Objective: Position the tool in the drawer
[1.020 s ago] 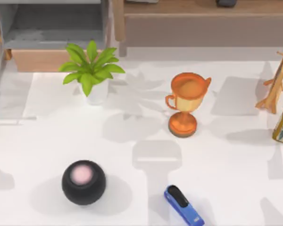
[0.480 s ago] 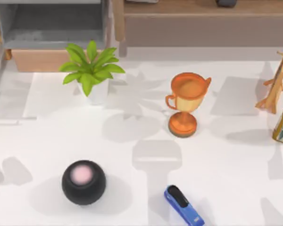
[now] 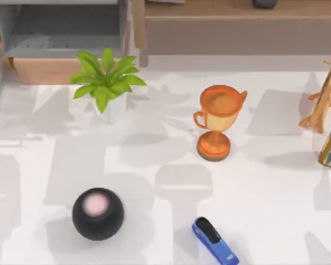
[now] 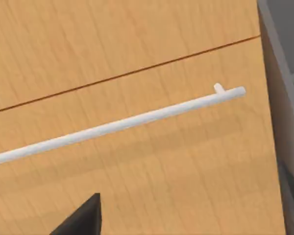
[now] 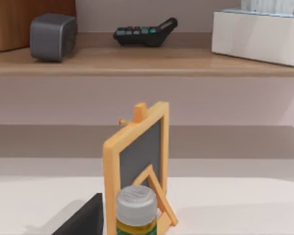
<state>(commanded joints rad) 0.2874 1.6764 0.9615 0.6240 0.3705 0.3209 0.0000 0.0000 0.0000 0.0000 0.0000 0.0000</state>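
I judge the task barely begun. The small blue stapler with a black top strip (image 3: 215, 240) lies flat on the white table (image 3: 276, 187) at the near edge, a little right of centre, untouched and well apart from the cabinet. Nothing holds it.

The wooden drawer front (image 4: 137, 161) with its long white bar handle (image 4: 117, 125) sits close in front of my left wrist camera, the handle running slantwise across the panel. One dark fingertip of my left gripper (image 4: 81, 220) pokes into that view below the handle, not touching it. I cannot tell whether the left fingers are apart or together. From above, the drawer's light wood front (image 3: 44, 70) sits at the left edge, mostly out of view. Whether it is pulled out, I cannot tell. Still to do, as I read it: open the drawer if needed, pick up the stapler, carry it over, set it inside.

My right arm is parked at the right side, its camera facing a small orange-framed chalkboard easel (image 5: 137, 161) and a grey-capped bottle (image 5: 136, 208). I cannot tell its finger state either.

Compared with 1 second ago, no object has shifted: the black ball with a pink spot (image 3: 97, 213), the orange trophy cup (image 3: 218, 121) and the stapler all sit where they were. Only the shadows differ, now spreading broadly over the table's left half.
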